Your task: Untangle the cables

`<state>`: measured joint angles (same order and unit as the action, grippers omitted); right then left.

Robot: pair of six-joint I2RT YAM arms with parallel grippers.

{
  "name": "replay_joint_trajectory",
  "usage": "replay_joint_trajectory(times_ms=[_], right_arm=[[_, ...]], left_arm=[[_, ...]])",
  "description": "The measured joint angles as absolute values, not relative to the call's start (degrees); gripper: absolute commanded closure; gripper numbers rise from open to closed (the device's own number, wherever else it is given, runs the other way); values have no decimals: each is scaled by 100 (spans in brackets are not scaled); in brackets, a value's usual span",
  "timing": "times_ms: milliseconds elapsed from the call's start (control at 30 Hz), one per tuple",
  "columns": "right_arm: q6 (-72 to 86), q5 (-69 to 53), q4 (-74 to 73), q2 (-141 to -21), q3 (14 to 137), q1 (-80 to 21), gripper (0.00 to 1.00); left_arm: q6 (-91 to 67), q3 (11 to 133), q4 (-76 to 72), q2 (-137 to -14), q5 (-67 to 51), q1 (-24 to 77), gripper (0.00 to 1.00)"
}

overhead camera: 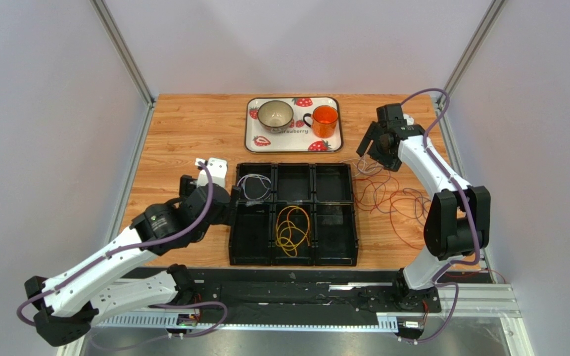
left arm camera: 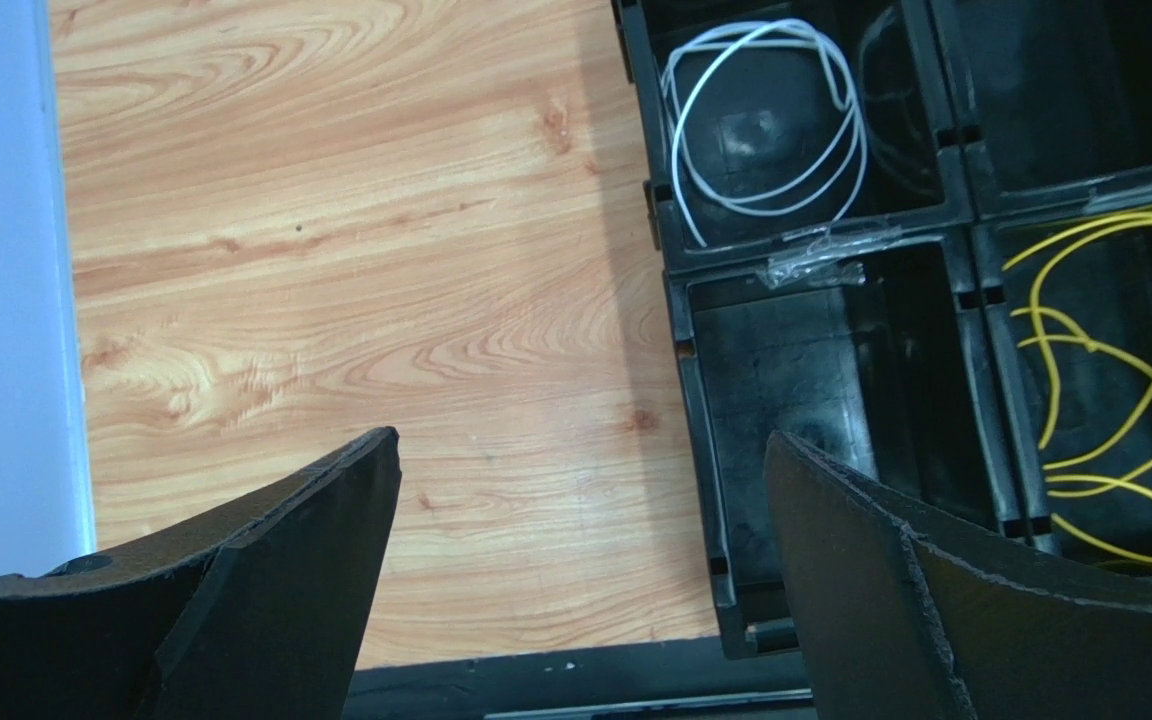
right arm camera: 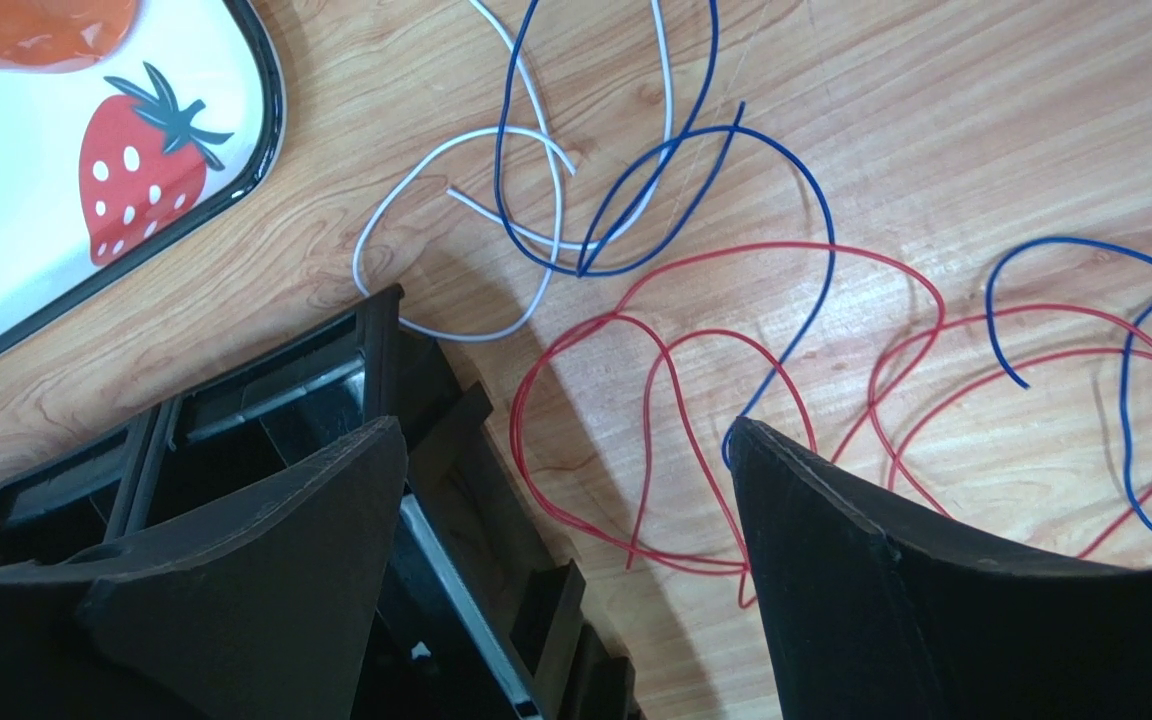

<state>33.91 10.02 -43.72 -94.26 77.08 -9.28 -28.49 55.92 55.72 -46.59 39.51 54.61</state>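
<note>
Red (right arm camera: 642, 435), blue (right arm camera: 642, 165) and white-grey (right arm camera: 432, 165) cables lie tangled in loose loops on the wood, right of the black compartment tray (overhead camera: 293, 256); the tangle shows in the top view (overhead camera: 388, 200). A yellow cable (overhead camera: 293, 230) lies coiled in the tray's front middle compartment, also in the left wrist view (left arm camera: 1108, 375). A white cable (left arm camera: 763, 128) lies in the back left compartment. My right gripper (right arm camera: 567, 450) is open and empty above the tangle's far end by the tray corner. My left gripper (left arm camera: 582, 465) is open and empty beside the tray's left edge.
A strawberry-print serving tray (overhead camera: 254, 133) at the back holds a bowl (overhead camera: 274, 114) and an orange mug (overhead camera: 324, 120). A small white piece is part of the left arm. Table edges and frame posts stand on both sides.
</note>
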Motion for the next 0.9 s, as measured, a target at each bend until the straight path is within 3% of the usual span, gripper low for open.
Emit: replay_joint_trajectory(times_ms=[900], right_arm=[[3551, 836, -4265, -10849, 8630, -657, 28]], left_arm=[[-2768, 5592, 5594, -4543, 3879, 5395, 1]])
